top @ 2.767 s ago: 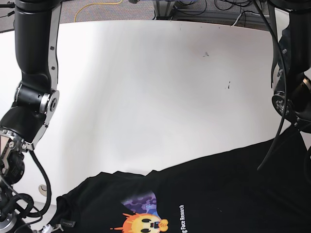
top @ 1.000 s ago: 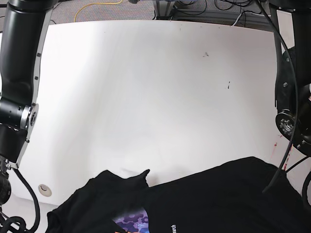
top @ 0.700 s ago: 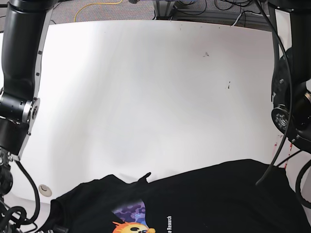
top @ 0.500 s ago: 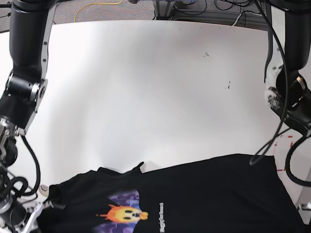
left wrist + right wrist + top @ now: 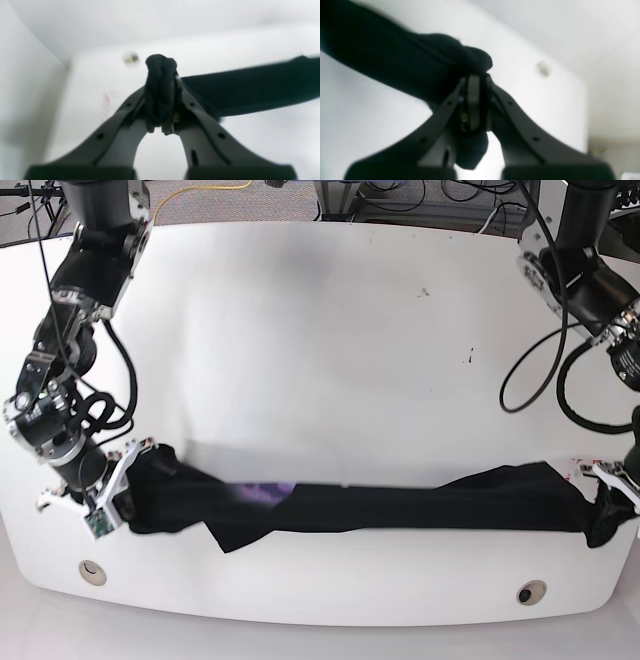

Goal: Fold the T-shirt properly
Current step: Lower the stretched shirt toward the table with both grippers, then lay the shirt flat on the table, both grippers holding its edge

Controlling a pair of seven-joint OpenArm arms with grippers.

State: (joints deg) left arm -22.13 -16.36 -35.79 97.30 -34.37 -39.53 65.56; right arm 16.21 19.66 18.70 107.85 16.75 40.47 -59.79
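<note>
Looks early to me — the T-shirt (image 5: 400, 505) is pulled into a long band along the near tabletop (image 5: 320, 360), left hand (image 5: 608, 502) and right hand (image 5: 112, 498) each clamped on an end, no neat fold yet.

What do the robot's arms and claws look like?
Both arms are black with silver-grey joints, and black cables loop along them. The left claw and right claw each have two dark grey curved fingers dotted with small round holes.
</note>
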